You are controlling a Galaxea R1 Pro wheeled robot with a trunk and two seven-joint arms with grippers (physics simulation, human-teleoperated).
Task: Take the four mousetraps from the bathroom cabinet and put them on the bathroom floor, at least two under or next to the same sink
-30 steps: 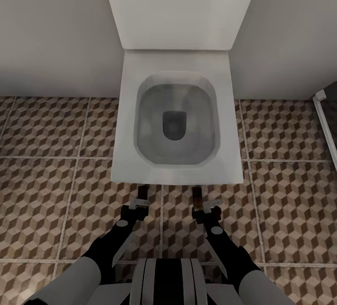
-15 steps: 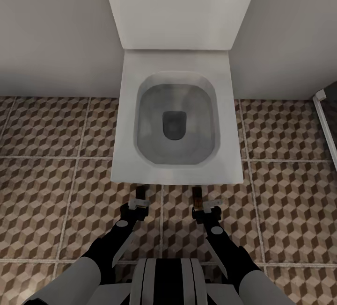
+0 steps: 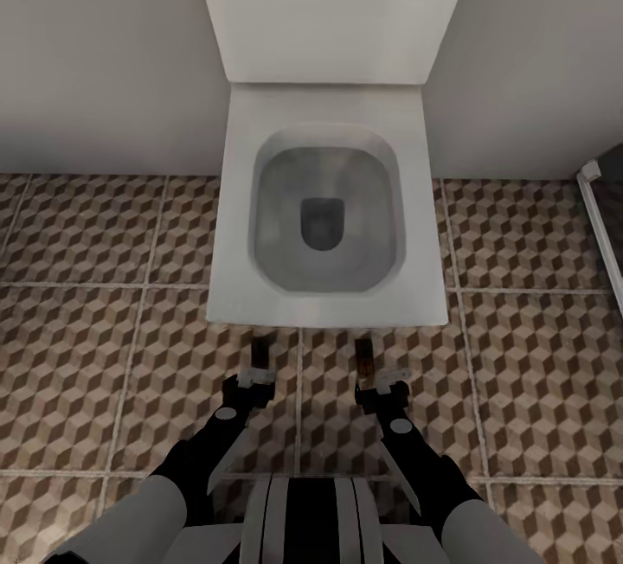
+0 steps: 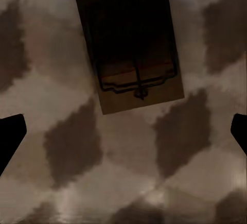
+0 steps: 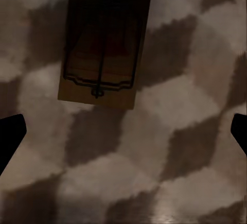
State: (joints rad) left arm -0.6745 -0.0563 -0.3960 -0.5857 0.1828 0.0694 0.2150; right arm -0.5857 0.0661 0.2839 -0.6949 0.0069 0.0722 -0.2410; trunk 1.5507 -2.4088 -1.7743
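Observation:
Two mousetraps lie flat on the bathroom floor (image 3: 86,356), just in front of the toilet. The left mousetrap (image 3: 260,348) (image 4: 131,44) is a tan board with a black wire spring, just ahead of my left gripper (image 3: 255,378) (image 4: 123,136). The right mousetrap (image 3: 363,355) (image 5: 105,44) lies ahead of my right gripper (image 3: 381,387) (image 5: 123,136). Both grippers point down at the tiles, open and holding nothing. The cabinet and the bathroom sink are out of view.
A white boxy toilet (image 3: 238,227) stands straight ahead against the pale wall (image 3: 95,54), its lid up. A white frame edge (image 3: 599,209) runs along the far right. Cube-patterned tiles spread to both sides.
The whole picture has shifted a little, so the camera has moved back. The toilet sits slightly higher in view and more of both mousetraps shows in front of it.

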